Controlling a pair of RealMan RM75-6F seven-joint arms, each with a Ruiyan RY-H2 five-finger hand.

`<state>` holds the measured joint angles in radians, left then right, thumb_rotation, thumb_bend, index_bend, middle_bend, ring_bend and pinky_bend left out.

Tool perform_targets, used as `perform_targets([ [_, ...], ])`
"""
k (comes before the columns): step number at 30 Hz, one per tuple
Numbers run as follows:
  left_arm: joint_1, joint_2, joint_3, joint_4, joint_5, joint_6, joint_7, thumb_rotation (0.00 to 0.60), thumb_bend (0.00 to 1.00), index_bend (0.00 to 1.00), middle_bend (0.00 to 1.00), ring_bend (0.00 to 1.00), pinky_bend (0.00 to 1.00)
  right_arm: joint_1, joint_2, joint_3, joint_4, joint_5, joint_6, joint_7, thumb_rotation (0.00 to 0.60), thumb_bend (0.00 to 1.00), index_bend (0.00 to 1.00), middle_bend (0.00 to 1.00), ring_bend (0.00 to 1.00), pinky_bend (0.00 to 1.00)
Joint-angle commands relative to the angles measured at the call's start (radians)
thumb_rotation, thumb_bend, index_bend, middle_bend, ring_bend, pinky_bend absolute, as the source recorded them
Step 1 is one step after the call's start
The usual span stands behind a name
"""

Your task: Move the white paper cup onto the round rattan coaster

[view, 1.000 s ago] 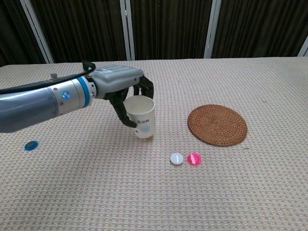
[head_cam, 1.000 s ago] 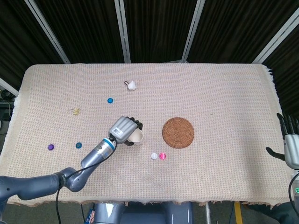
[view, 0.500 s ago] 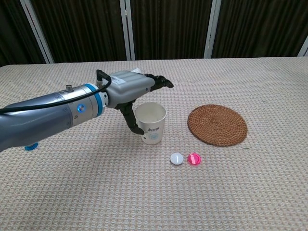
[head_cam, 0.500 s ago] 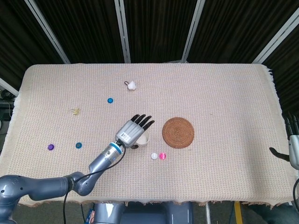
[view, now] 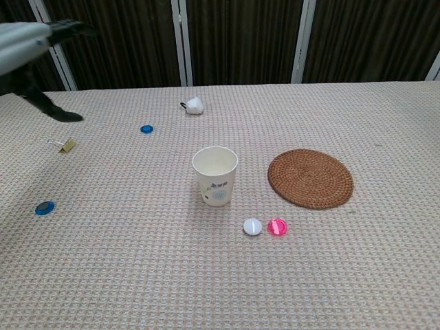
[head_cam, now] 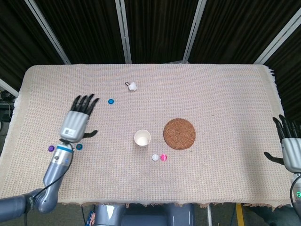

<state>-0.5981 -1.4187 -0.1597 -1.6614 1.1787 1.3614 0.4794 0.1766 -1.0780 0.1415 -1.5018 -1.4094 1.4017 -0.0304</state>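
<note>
- Cup (head_cam: 142,138) stands upright on the cloth (head_cam: 225,94), just left of the coaster (head_cam: 179,133), near it but not touching. Not yet on target.
- Left hand (head_cam: 77,120) empty, fingers spread, well left of the cup.
- Right hand (head_cam: 291,149) at the right edge of the table, fingers apart, holding nothing.
- Judged step: cup is free and needs a fresh grasp. Next move calls for reaching in, closing round the cup wall, lifting, and setting it down centred on the coaster.
- White cap (view: 252,226) and pink cap (view: 277,227) lie just in front; keep clear.
- Chest view cuts off most of the left hand; right hand absent there.
</note>
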Motion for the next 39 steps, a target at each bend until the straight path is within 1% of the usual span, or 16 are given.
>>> perform_targets([
  [1, 0.150, 0.101, 0.030, -0.082, -0.031, 0.165, -0.010, 0.600, 0.00, 0.00, 0.00, 0.00, 0.00, 0.020, -0.005, -0.015, -0.024, -0.033, -0.023, -0.018, 0.600, 0.00, 0.00, 0.00, 0.00, 0.00],
  [4, 0.192, 0.149, 0.041, -0.125, -0.050, 0.189, -0.003, 0.600, 0.00, 0.00, 0.00, 0.00, 0.00, 0.057, -0.014, -0.026, -0.057, -0.069, -0.065, -0.051, 0.600, 0.00, 0.00, 0.00, 0.00, 0.00],
  [7, 0.219, 0.179, 0.048, -0.138, -0.037, 0.202, -0.031, 0.600, 0.00, 0.00, 0.00, 0.00, 0.00, 0.106, -0.016, -0.032, -0.101, -0.109, -0.123, -0.085, 0.600, 0.00, 0.00, 0.00, 0.00, 0.00],
  [9, 0.239, 0.194, 0.054, -0.145, -0.027, 0.209, -0.059, 0.600, 0.00, 0.00, 0.00, 0.00, 0.00, 0.159, -0.019, -0.029, -0.145, -0.138, -0.182, -0.093, 0.600, 0.00, 0.00, 0.00, 0.00, 0.00],
  [11, 0.250, 0.202, 0.062, -0.145, -0.008, 0.208, -0.075, 0.600, 0.00, 0.00, 0.00, 0.00, 0.00, 0.215, -0.018, -0.023, -0.187, -0.158, -0.253, -0.074, 0.600, 0.00, 0.00, 0.00, 0.00, 0.00],
  [15, 0.255, 0.213, 0.069, -0.130, 0.011, 0.185, -0.096, 0.600, 0.00, 0.00, 0.00, 0.00, 0.00, 0.346, -0.037, 0.007, -0.254, -0.176, -0.411, -0.054, 0.600, 0.00, 0.00, 0.00, 0.00, 0.00],
  [18, 0.255, 0.216, 0.068, -0.113, 0.014, 0.177, -0.097, 0.600, 0.00, 0.00, 0.00, 0.00, 0.00, 0.428, -0.073, 0.037, -0.266, -0.164, -0.503, -0.078, 0.600, 0.00, 0.00, 0.00, 0.00, 0.00],
  [20, 0.255, 0.217, 0.065, -0.099, 0.014, 0.170, -0.100, 0.600, 0.00, 0.00, 0.00, 0.00, 0.00, 0.485, -0.114, 0.065, -0.261, -0.133, -0.566, -0.100, 0.600, 0.00, 0.00, 0.00, 0.00, 0.00],
  [22, 0.255, 0.219, 0.059, -0.083, 0.013, 0.159, -0.111, 0.600, 0.00, 0.00, 0.00, 0.00, 0.00, 0.556, -0.181, 0.102, -0.232, -0.067, -0.636, -0.150, 0.600, 0.00, 0.00, 0.00, 0.00, 0.00],
  [26, 0.256, 0.227, 0.050, -0.066, 0.005, 0.135, -0.134, 0.600, 0.00, 0.00, 0.00, 0.00, 0.00, 0.641, -0.300, 0.141, -0.170, 0.042, -0.685, -0.251, 0.600, 0.00, 0.00, 0.01, 0.00, 0.00],
  [29, 0.256, 0.231, 0.044, -0.057, -0.005, 0.120, -0.145, 0.600, 0.00, 0.00, 0.00, 0.00, 0.00, 0.677, -0.363, 0.151, -0.132, 0.102, -0.693, -0.309, 0.600, 0.00, 0.00, 0.05, 0.02, 0.03],
  [31, 0.256, 0.233, 0.040, -0.050, -0.009, 0.108, -0.152, 0.600, 0.00, 0.00, 0.00, 0.00, 0.00, 0.708, -0.421, 0.155, -0.089, 0.161, -0.701, -0.353, 0.600, 0.00, 0.01, 0.07, 0.03, 0.06],
  [35, 0.255, 0.234, 0.041, -0.041, -0.003, 0.090, -0.156, 0.600, 0.00, 0.00, 0.00, 0.00, 0.00, 0.759, -0.516, 0.143, 0.002, 0.265, -0.694, -0.465, 0.600, 0.01, 0.03, 0.10, 0.06, 0.09],
  [39, 0.257, 0.234, 0.037, -0.037, -0.001, 0.078, -0.156, 0.600, 0.00, 0.00, 0.00, 0.00, 0.00, 0.787, -0.572, 0.130, 0.042, 0.353, -0.670, -0.533, 0.600, 0.05, 0.06, 0.13, 0.07, 0.09],
])
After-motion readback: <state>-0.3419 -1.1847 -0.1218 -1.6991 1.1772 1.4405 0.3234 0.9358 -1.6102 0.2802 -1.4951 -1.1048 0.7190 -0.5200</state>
